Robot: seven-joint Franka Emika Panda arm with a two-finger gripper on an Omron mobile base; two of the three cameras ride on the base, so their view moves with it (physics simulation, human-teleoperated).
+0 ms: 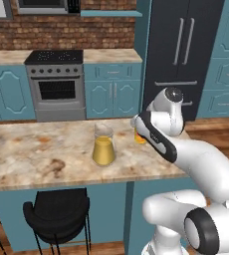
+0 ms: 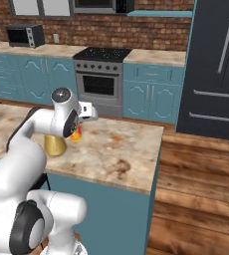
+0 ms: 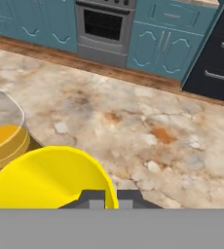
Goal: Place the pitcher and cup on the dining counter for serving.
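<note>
The pitcher [image 1: 103, 145] is clear glass with yellow-orange liquid and stands upright on the dining counter [image 1: 32, 149]. It also shows behind my arm in the right base view as the pitcher [image 2: 54, 145], and at the left edge of the hand view as the pitcher [image 3: 4, 138]. Just right of it is the small yellow-orange cup [image 1: 140, 138], mostly hidden by my forearm. My gripper [image 3: 105, 198] is shut on the rim of the cup [image 3: 50, 177]. The cup [image 2: 75, 133] sits at or just above the stone top; I cannot tell whether it touches.
A black round stool [image 1: 57, 214] stands under the near edge of the counter. Beyond the counter [image 2: 121, 149] are the steel oven [image 1: 56, 84], teal cabinets [image 1: 111, 94] and a dark fridge [image 1: 183, 50]. Bare stone top [image 3: 148, 131] lies to the cup's right.
</note>
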